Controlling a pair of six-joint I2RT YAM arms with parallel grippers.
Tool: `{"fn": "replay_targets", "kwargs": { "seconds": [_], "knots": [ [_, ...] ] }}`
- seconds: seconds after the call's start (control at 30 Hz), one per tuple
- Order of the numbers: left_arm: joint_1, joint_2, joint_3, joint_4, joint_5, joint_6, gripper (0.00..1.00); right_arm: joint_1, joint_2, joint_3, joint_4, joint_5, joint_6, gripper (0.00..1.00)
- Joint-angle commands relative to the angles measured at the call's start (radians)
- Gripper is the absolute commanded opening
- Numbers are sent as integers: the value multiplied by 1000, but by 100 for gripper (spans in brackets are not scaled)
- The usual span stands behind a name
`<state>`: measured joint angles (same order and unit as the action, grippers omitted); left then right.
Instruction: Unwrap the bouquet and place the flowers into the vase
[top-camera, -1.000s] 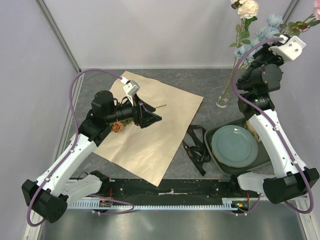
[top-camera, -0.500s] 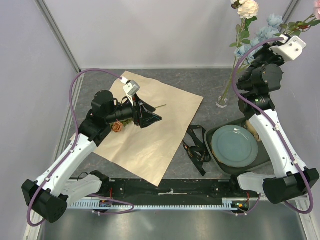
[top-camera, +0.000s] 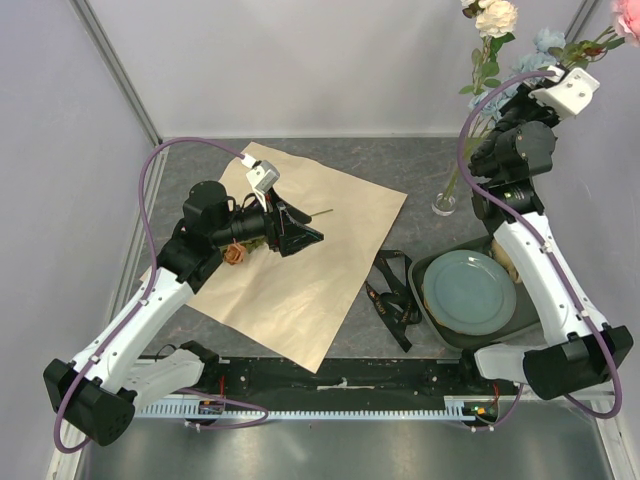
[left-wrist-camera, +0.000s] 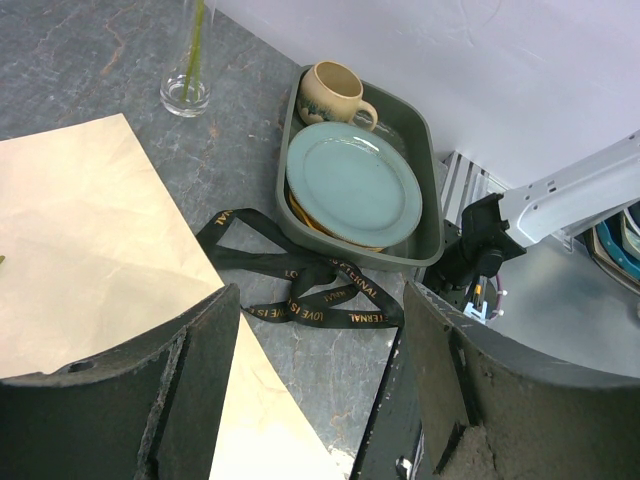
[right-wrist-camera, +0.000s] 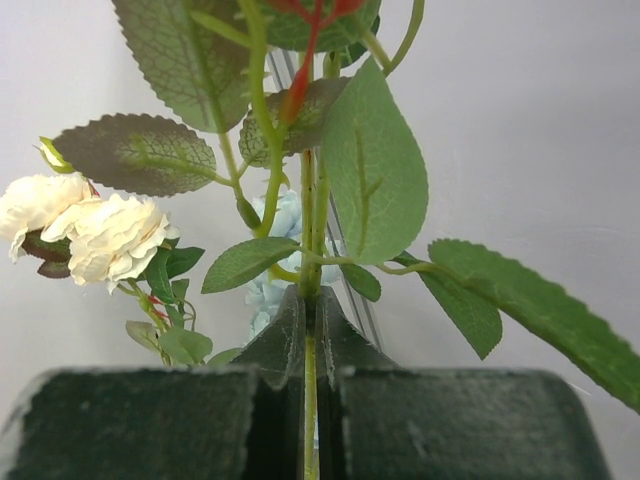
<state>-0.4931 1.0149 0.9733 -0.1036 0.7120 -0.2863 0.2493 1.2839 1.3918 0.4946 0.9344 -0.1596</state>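
The right claw (right-wrist-camera: 310, 320) pinches a thin green-stemmed flower (right-wrist-camera: 312, 230) raised high by the small clear glass vase (top-camera: 444, 205) at the tabletop's (top-camera: 400, 170) far right edge, likely to lower it in. The left claw (left-wrist-camera: 318, 300) gapes empty over flattened orange-tan kraft paper (top-camera: 300, 280).

Your right gripper (right-wrist-camera: 306, 305) has its fingers pressed together on a thin green stem (right-wrist-camera: 309, 205), whose broad serrated leaves (right-wrist-camera: 372, 165) spread above, with a cream-white rose (right-wrist-camera: 108, 236) at the left and pale blue blossoms (right-wrist-camera: 268, 292) behind.
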Motion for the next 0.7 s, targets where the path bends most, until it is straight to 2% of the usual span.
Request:
{"fn": "replay_targets", "kwargs": {
  "seconds": [0.0, 0.67],
  "knots": [
    [-4, -1, 31, 12, 12, 38, 73, -7, 17, 27, 5, -26, 19, 0],
    [-4, -1, 33, 12, 15, 33, 73, -7, 84, 32, -48, -45, 54, 0]
  ]
}}
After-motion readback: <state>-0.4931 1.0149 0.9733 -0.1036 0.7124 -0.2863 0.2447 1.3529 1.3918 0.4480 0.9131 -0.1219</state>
